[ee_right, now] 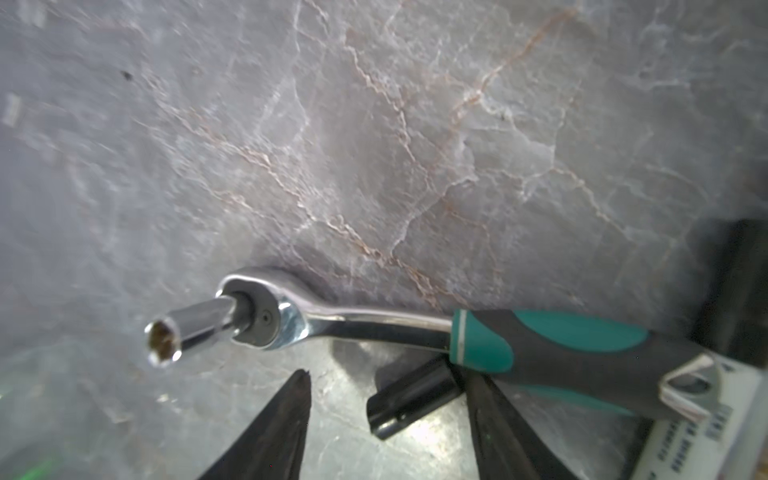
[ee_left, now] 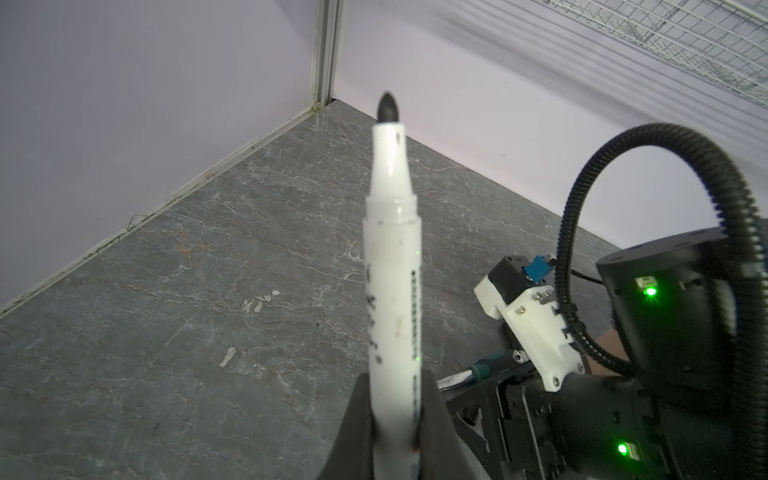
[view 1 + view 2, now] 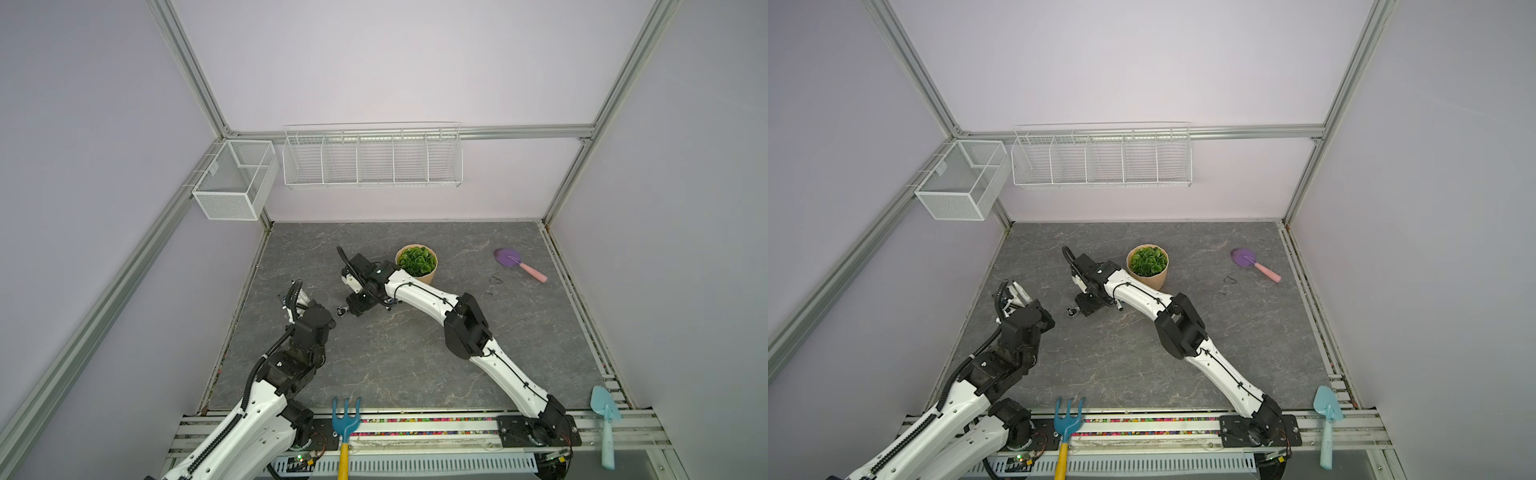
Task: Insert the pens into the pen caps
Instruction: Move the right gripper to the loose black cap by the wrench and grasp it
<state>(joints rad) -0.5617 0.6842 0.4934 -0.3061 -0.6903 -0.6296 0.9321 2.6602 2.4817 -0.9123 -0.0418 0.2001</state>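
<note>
Floor: grey marbled slab (image 3: 415,357), scuffed | walls (image 3: 395,62): plain lilac | left claw (image 2: 397,399) clamped on pen (image 2: 392,270) | right claw (image 1: 388,376) apart, black cap (image 1: 411,401) between

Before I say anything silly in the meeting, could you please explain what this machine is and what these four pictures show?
It is a robot: a left arm and a right arm at a grey table. Two pictures look down from one camera head above; two are close-ups from a camera on each wrist. The left hand is shut on an uncapped white pen. The right hand is open, a black cap lying between its fingers next to a green-handled wrench. A potted plant and a purple scoop sit farther back.
</note>
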